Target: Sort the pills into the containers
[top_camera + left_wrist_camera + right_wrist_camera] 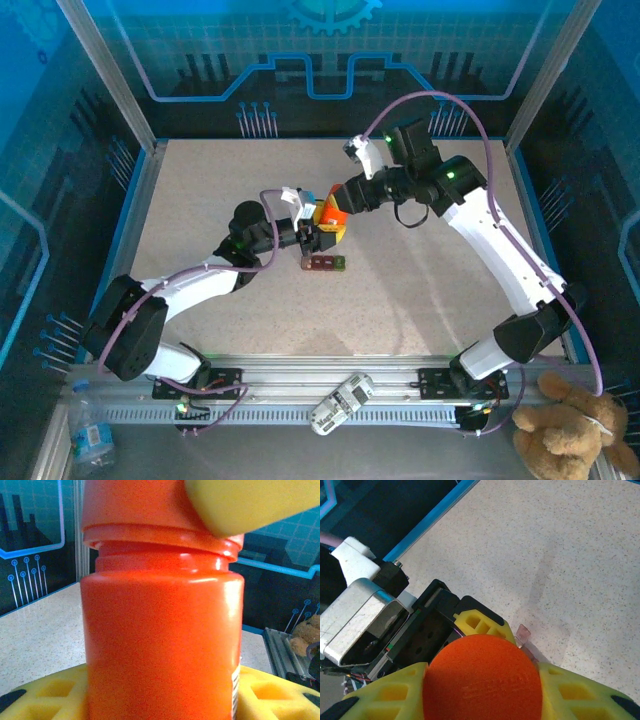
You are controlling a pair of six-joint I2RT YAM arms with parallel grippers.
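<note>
The white robot arm with black joints point(195, 283) at lower left and its white twin point(500, 245) on the right each carry a thin purple cable point(440, 98). Small green lights point(451, 176) glow on them. The chunky yellow plastic fingers point(575, 692) have square holes.

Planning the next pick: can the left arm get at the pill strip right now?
Probably not yet: left gripper is clamped on the orange bottle, right gripper on its cap. The pill strip lies uncovered close beside them.

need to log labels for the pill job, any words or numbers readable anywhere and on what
Nothing here can be read as text.
orange bottle: white label edge with dark marks, too blurred to read.
water bottle: blue label, too small to read.
</note>
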